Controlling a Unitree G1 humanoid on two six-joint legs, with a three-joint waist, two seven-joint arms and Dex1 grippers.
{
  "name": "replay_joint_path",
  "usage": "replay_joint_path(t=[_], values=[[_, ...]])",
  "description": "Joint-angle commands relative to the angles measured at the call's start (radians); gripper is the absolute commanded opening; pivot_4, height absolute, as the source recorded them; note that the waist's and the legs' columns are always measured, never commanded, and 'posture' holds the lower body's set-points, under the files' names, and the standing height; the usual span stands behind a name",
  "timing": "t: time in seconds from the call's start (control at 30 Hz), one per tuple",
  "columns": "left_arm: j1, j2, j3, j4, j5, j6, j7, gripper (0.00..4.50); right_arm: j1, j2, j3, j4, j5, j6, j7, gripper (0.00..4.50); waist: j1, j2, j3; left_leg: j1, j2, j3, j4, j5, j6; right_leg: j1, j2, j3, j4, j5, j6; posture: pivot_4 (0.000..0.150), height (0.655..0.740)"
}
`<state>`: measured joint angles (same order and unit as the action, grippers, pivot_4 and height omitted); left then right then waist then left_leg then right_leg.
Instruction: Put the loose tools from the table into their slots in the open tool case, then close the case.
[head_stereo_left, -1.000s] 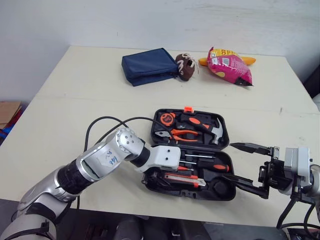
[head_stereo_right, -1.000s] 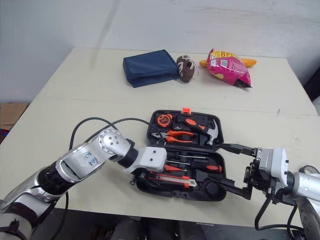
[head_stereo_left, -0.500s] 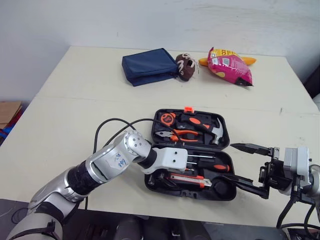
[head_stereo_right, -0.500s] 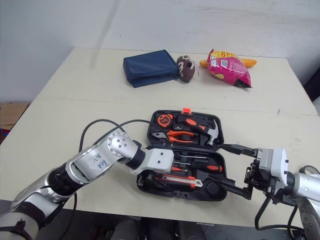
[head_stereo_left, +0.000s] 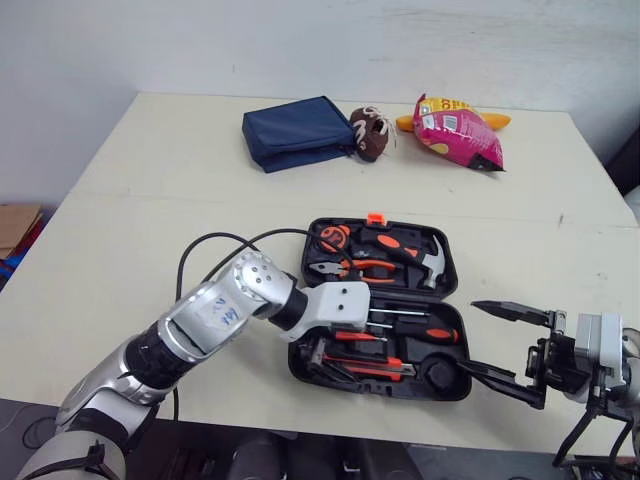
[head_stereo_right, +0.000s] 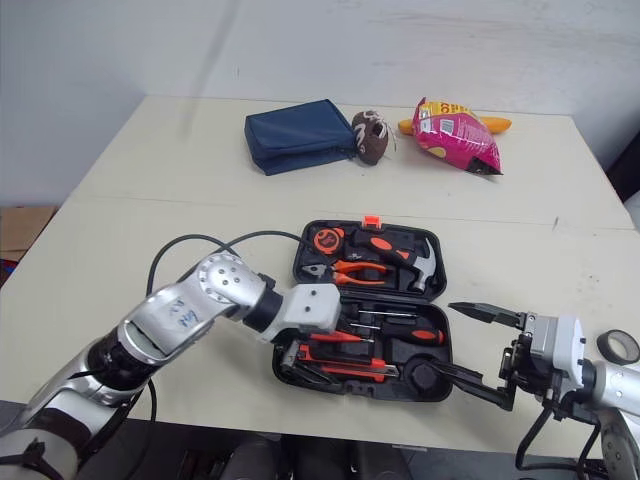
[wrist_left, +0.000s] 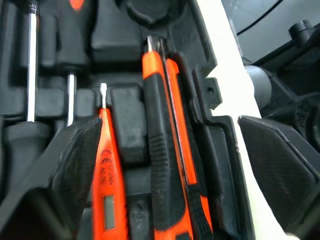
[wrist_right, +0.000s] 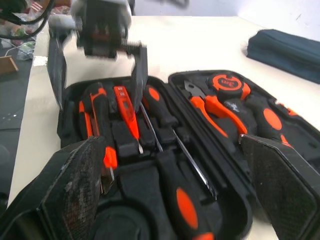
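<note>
Lying open at the lower centre of the table (head_stereo_left: 150, 200), the tool case (head_stereo_left: 455, 275) has its long axis running left to right across the frame. Its far lid half holds a tape measure (head_stereo_left: 332, 237), pliers (head_stereo_left: 365, 268) and a hammer (head_stereo_left: 432, 262), while the near half holds screwdrivers (head_stereo_left: 420, 333) with shafts pointing opposite ways, plus an orange tester (wrist_left: 107, 185) and a utility knife (wrist_left: 155, 125) laid parallel to the near edge. The left gripper (wrist_left: 165, 145) hangs over the case's near-left corner, released, its fingers spread astride tester and knife and gripping neither; the right gripper (head_stereo_left: 470, 336) sits at lower right, just beside the case's right end, released wide and empty.
</note>
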<state>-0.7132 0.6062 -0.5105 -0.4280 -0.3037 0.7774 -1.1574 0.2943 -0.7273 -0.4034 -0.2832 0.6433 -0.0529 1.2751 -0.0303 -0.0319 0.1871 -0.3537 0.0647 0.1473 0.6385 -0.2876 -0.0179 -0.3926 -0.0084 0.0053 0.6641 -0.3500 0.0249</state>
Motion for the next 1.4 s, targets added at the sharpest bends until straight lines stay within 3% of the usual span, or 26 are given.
replay_joint_path(t=[0.03, 0.07, 0.1, 0.17, 0.4, 0.83, 1.07, 1.4], values=[[0.057, -0.043, 0.092, 0.019, -0.021, -0.22, 0.002, 4.42, 0.009, 0.01, -0.032, 0.006, 0.003, -0.047, 0.02, 4.5, 0.001, 0.0, 0.0, 0.0, 0.0, 0.0, 0.0, 0.0, 0.0, 0.0, 0.0, 0.0, 0.0, 0.0, 0.0, 0.15, 0.74], [0.084, -0.061, 0.114, 0.043, -0.022, -0.286, 0.005, 4.42, 0.012, 0.012, -0.031, 0.012, 0.002, -0.056, 0.024, 4.5, 0.002, 0.0, 0.0, 0.0, 0.0, 0.0, 0.0, 0.0, 0.0, 0.001, 0.0, 0.0, 0.0, 0.0, 0.0, 0.15, 0.74], [0.101, -0.072, 0.126, 0.058, -0.022, -0.327, 0.004, 3.88, 0.015, 0.014, -0.031, 0.016, 0.001, -0.062, 0.026, 4.5, 0.002, 0.0, 0.0, 0.0, 0.0, 0.0, 0.001, 0.0, 0.0, 0.001, 0.0, 0.0, 0.0, 0.0, 0.0, 0.15, 0.74], [0.14, -0.062, 0.13, 0.066, -0.061, -0.341, -0.059, 3.2, 0.021, 0.019, -0.03, 0.024, -0.001, -0.075, 0.032, 4.5, 0.001, 0.0, 0.0, 0.0, 0.0, 0.0, 0.001, 0.0, 0.0, 0.001, 0.0, 0.0, 0.0, 0.0, 0.0, 0.15, 0.74], [0.207, -0.118, 0.061, 0.151, 0.084, -0.509, 0.009, 0.06, 0.057, 0.022, -0.034, 0.004, 0.005, -0.082, 0.022, 4.5, 0.002, 0.0, 0.0, 0.0, 0.0, 0.0, 0.002, -0.001, 0.001, 0.001, 0.0, 0.0, 0.0, 0.0, 0.001, 0.15, 0.74], [0.314, -0.125, 0.006, 0.301, 0.195, -0.561, 0.054, 0.06, 0.057, 0.026, -0.017, 0.039, -0.008, -0.107, 0.02, 4.5, 0.002, 0.0, -0.001, 0.001, 0.0, 0.0, 0.001, -0.001, 0.002, 0.002, -0.001, 0.0, -0.001, 0.0, 0.001, 0.15, 0.74], [0.339, -0.144, 0.012, 0.295, 0.177, -0.456, 0.072, 0.06, 0.054, 0.035, -0.017, 0.083, -0.011, -0.138, 0.05, 4.5, 0.003, 0.003, -0.002, 0.001, -0.001, 0.0, 0.003, -0.002, 0.004, 0.003, -0.002, 0.0, -0.001, 0.001, 0.002, 0.15, 0.74], [0.338, -0.219, 0.083, 0.227, 0.069, -0.587, 0.055, 0.06, 0.097, 0.029, -0.035, 0.021, 0.017, -0.114, 0.038, 4.5, 0.003, 0.003, -0.003, 0.001, 0.0, -0.001, 0.005, -0.004, 0.005, 0.005, -0.002, 0.0, -0.002, 0.001, 0.002, 0.15, 0.74]])
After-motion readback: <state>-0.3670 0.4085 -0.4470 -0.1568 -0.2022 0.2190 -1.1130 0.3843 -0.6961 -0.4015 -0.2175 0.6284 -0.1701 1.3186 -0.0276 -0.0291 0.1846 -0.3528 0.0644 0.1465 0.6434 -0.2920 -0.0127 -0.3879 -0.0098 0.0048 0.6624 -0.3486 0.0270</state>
